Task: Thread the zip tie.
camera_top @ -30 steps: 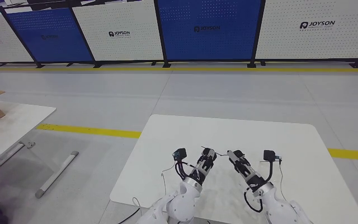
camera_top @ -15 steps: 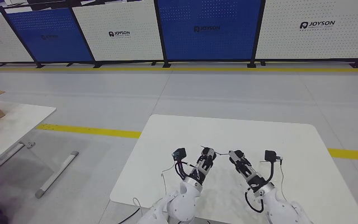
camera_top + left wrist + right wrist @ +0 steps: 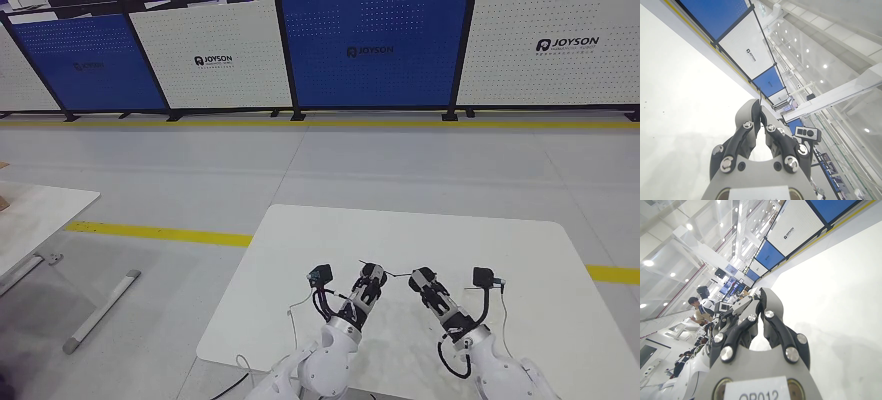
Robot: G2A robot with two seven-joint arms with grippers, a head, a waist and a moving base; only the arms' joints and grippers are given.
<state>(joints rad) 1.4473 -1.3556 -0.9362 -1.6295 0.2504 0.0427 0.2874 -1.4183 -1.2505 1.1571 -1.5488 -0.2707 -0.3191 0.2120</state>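
Overhead, the thin black plastic zip tie (image 3: 396, 272) bridges the left gripper (image 3: 373, 271) and, at its 3 o'clock, the right gripper (image 3: 418, 276), over the white table (image 3: 480, 240). The left wrist view adds the strap's tip poking past clamped fingers, and the right's fingers pinch likewise. The right gripper has closed on the zip tie since earlier.

The zip tie (image 3: 759, 95) is black, the table (image 3: 505, 250) white, the dotted panels (image 3: 372, 60) blue and white.

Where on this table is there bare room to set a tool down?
Bare: the table beyond both grippers, and toward its right edge. Crowded: the near middle, where left gripper and right gripper hold the zip tie.
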